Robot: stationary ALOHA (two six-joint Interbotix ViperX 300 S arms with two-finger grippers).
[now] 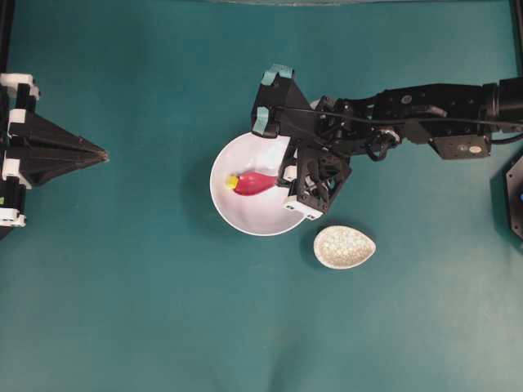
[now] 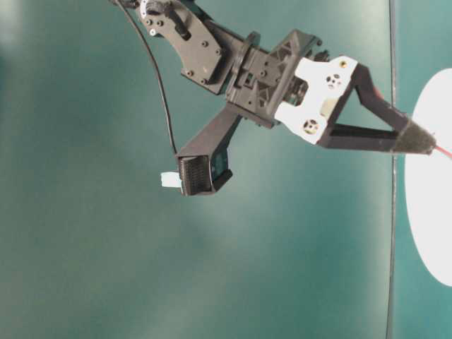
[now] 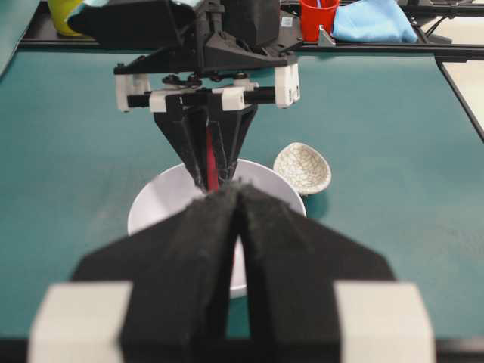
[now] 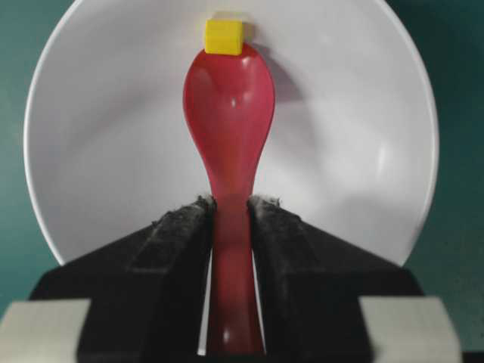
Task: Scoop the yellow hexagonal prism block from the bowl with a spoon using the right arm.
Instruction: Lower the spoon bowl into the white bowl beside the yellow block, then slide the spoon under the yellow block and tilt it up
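**Block at the spoon's tip, not yet in the scoop**

The yellow hexagonal prism block [image 4: 224, 35] lies inside the white bowl [image 4: 355, 151], touching the far tip of my spoon [image 4: 229, 113] and not yet on it. From my wrist view it sits dead ahead, on the line of the spoon's long axis, just past the rim of the scoop. In the overhead view that means the block [image 1: 232, 182] is on the left side of the bowl [image 1: 245, 216], with the spoon [image 1: 255, 183] pointing left toward it, handle to the right.

My right gripper [image 4: 229, 219] is clamped on the spoon's short handle, one pad on each side, the scoop facing up. The spoon's axis runs straight out from my jaws, so I judge the coming move to be a push forward along that axis with the tip kept low, to get under the block.

The speckled spoon rest [image 1: 344, 247] sits just outside the bowl, near right. The left gripper [image 1: 102, 154] is closed on nothing, well apart on the left; my arm is much the nearer.
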